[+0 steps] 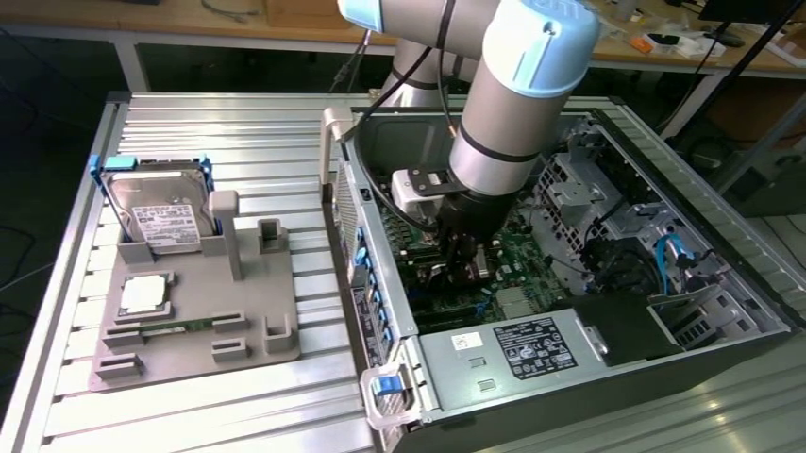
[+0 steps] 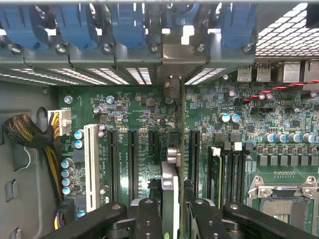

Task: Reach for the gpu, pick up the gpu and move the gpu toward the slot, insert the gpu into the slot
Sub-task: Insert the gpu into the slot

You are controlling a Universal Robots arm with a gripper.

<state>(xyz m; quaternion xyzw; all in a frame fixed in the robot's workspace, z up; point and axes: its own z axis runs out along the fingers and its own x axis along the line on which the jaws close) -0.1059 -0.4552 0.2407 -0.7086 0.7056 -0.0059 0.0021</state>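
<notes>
Your claw is clenched on the gpu, black fingers pinching the thin card edge-on from both sides, and it's down inside the open computer case right over the green motherboard. From the wrist view the card stands upright on its edge, lined up between the long black expansion slots, with its silver metal end up near the case's vented back wall and the row of blue plastic retainer clips. It's tight in there: a white slot, little blue-topped capacitors, a braided cable bundle to one side and the shiny CPU socket frame to the other. In the exterior view the grey arm reaches down into the case, and on the exterior view's left the ribbed aluminium worktop carries a grey fixture tray with the silver hard drive, white label up, propped in it.
</notes>
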